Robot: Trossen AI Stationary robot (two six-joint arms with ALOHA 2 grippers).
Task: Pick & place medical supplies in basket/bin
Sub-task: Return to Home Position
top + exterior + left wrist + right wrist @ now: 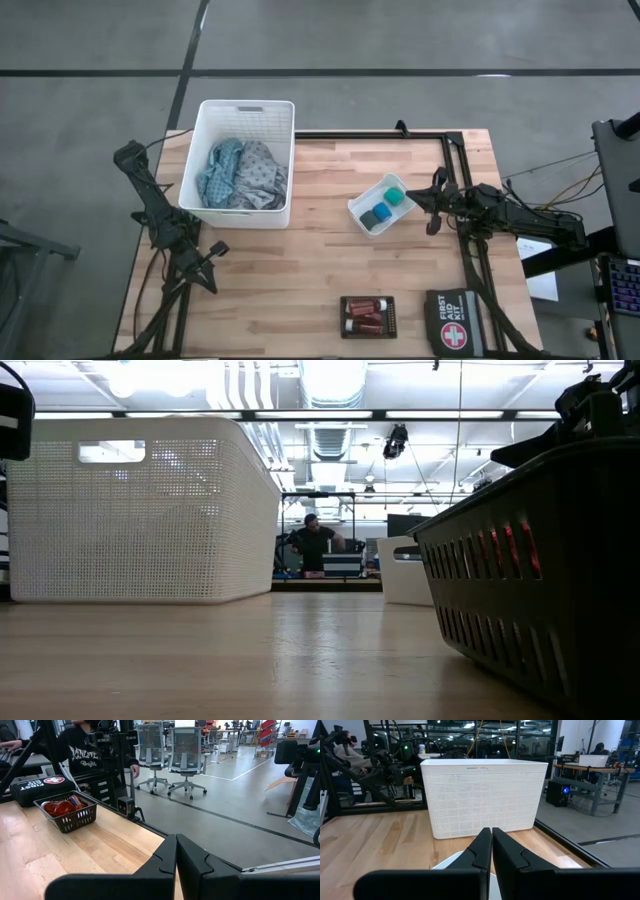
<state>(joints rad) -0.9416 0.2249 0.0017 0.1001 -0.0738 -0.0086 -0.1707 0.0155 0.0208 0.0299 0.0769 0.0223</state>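
Observation:
The white basket (pixel 245 160) stands at the table's far left, with a teal cloth (pixel 220 170) and a grey patterned cloth (pixel 262 175) lying inside. A green piece (pixel 397 197) and a blue piece (pixel 376 218) lie in a small white tray (pixel 362 203). Red bottles (pixel 365 312) lie in a small black basket (pixel 67 815) near the front edge. My left gripper (pixel 176 851) is shut and empty over the table's left edge. My right gripper (pixel 492 840) is shut and empty just right of the tray, pointing at the white basket (pixel 482 795).
A black first aid pouch (pixel 455 320) lies at the near right corner, beside the black basket (pixel 540 560). Bare wood lies in the table's middle between the containers. A person in a dark sweater (pixel 95 750) stands beyond the table's near edge.

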